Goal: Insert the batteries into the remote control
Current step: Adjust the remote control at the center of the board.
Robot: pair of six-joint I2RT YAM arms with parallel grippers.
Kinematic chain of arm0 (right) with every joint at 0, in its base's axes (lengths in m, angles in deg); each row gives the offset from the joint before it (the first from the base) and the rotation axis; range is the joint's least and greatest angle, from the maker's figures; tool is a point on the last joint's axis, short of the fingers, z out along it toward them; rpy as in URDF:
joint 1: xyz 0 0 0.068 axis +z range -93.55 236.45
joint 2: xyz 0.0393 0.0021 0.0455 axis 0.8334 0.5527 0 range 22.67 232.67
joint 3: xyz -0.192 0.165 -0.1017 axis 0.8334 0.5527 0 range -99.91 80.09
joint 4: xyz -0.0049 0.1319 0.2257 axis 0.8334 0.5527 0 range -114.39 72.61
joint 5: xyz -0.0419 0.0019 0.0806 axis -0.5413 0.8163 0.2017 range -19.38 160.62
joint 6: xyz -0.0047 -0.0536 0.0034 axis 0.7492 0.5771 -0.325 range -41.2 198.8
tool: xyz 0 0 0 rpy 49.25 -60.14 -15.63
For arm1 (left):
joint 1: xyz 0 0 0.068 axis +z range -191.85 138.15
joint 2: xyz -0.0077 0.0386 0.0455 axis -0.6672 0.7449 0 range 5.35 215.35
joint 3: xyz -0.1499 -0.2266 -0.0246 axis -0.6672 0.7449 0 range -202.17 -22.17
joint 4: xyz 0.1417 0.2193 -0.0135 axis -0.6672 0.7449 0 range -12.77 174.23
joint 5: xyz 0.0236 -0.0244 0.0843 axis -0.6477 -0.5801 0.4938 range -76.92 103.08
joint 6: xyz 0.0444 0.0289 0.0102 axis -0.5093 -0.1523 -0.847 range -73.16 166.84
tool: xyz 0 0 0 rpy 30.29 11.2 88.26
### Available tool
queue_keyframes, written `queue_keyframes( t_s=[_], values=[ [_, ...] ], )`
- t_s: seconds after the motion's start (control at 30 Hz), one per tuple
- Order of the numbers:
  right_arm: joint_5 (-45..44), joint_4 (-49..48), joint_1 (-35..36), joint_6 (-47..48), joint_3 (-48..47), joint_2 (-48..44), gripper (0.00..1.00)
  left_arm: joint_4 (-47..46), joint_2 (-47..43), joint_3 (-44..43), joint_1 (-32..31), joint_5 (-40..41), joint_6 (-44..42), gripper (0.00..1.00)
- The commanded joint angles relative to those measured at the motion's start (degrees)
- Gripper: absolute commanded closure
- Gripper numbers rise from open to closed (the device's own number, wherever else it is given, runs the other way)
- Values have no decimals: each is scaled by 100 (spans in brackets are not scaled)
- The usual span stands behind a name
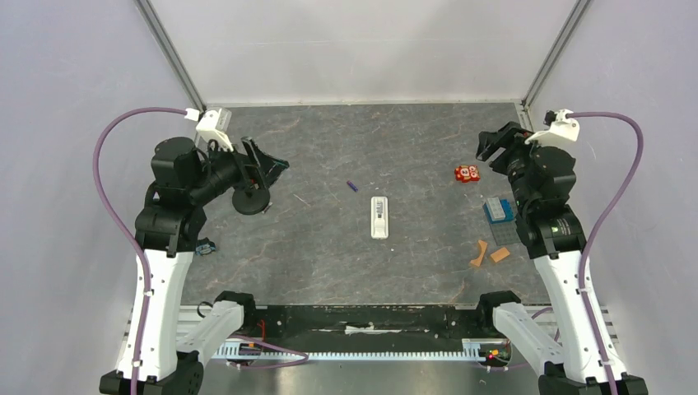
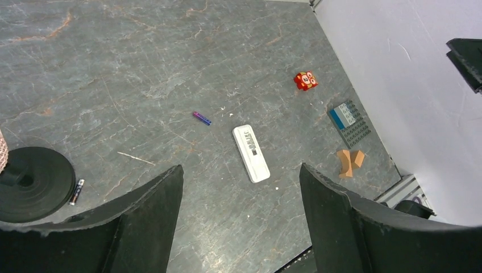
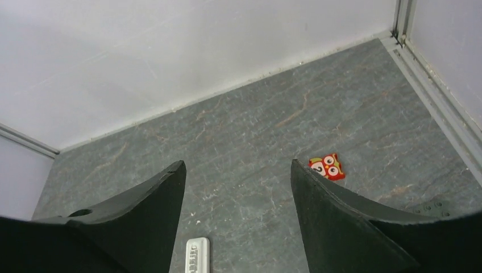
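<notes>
The white remote control [image 1: 379,218] lies flat at the table's middle, its face with dark markings up; it also shows in the left wrist view [image 2: 250,153] and its end shows in the right wrist view [image 3: 197,255]. A small purple-blue battery [image 1: 351,186] lies just up and left of it, apart from it [image 2: 201,118]. A second small dark cylinder [image 2: 76,191] lies beside a black disc. My left gripper [image 1: 267,163] is open and empty, raised at the left [image 2: 241,166]. My right gripper [image 1: 492,144] is open and empty, raised at the far right [image 3: 237,161].
A black round disc [image 1: 251,200] sits under the left gripper. A red owl block [image 1: 467,174], a blue ridged box [image 1: 497,210] and tan wooden pieces [image 1: 490,253] lie along the right side. White walls enclose the table on three sides.
</notes>
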Motion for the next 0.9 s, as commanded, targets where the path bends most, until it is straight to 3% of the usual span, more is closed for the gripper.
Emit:
queue_keyframes(
  t_s=[0.0, 0.07, 0.2, 0.3, 0.37, 0.6, 0.87],
  values=[
    [-95, -80, -14, -7, 185, 61, 28, -109, -102, 7, 17, 172, 229, 16],
    [-33, -57, -16, 60, 257, 125, 27, -232, -151, 90, 17, -52, 137, 11],
    [423, -38, -16, 68, 422, 336, 26, -768, -69, 373, 13, -1379, 255, 11],
    [614, -37, -15, -41, 610, 456, 26, -1064, 96, 484, -97, -1649, 579, 12],
    [629, -43, -16, -169, 767, 508, 26, -1159, 119, 574, -418, -1272, 619, 12],
    [660, -61, -6, -392, 1226, 585, 25, -931, 996, 616, -2411, 1503, 1286, 15],
    [539, 22, -9, -365, 1467, 533, 24, -1634, 2548, 967, -3876, 3262, 1995, 21]
  ],
)
